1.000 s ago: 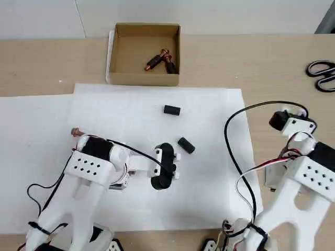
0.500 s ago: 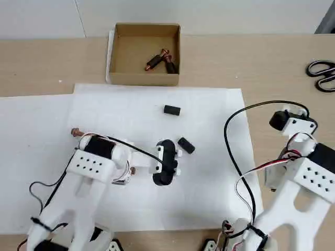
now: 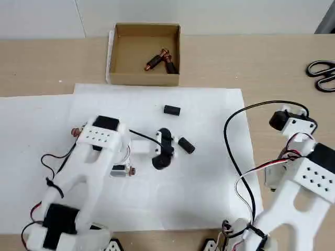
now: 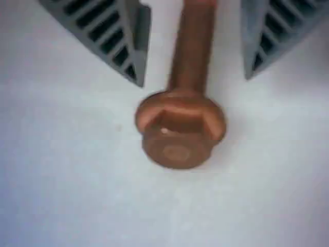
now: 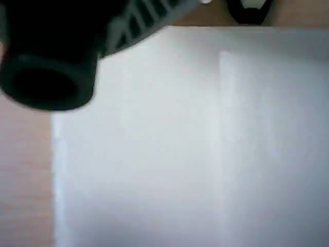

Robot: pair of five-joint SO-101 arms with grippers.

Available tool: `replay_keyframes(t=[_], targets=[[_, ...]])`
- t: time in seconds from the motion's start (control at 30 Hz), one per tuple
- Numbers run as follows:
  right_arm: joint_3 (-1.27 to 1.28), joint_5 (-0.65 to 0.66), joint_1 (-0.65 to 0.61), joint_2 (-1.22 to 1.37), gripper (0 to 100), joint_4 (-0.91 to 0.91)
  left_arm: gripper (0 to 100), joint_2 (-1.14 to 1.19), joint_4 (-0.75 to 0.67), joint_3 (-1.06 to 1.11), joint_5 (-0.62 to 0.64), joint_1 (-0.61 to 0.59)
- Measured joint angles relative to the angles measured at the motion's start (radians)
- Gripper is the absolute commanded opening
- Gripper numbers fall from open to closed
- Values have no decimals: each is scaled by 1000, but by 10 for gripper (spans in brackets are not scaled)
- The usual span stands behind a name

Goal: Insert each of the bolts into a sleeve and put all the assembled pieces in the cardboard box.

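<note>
- Overhead, a wooden table (image 3: 52,63) carries a wide sheet of white paper (image 3: 209,172), with two white robot arms side by side at its near edge.
- The left arm (image 3: 89,172) leans out over the paper; the right arm (image 3: 303,188) stands at the sheet's right edge.
- A cardboard box (image 3: 144,78) sits on bare wood just beyond the paper's far edge. Two assembled pieces (image 3: 159,60) lie inside, touching, close to its right wall.
- Scissors (image 3: 322,73) rest at the table's far right, well apart from the work.
- The right gripper (image 5: 77,46) clamps a black sleeve (image 5: 49,80), raised over the paper's edge with its open bore facing the wrist camera.
- Two loose sleeves lie on the paper, one (image 3: 171,110) nearer the box, the other (image 3: 186,145) just beside the left arm's wrist.
- The left gripper (image 4: 194,74) is spread wide, its ribbed fingers (image 4: 118,41) either side of a copper bolt (image 4: 180,123) without touching it. The bolt lies flat on the paper, head toward the camera.
- A second bolt (image 3: 76,132) pokes out from beneath the left arm.
</note>
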Motion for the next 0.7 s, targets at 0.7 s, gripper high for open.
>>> replay_keyframes(t=[0.7], targets=[[0, 0, 0, 0, 3, 0, 122, 98, 26, -26, -2, 40]])
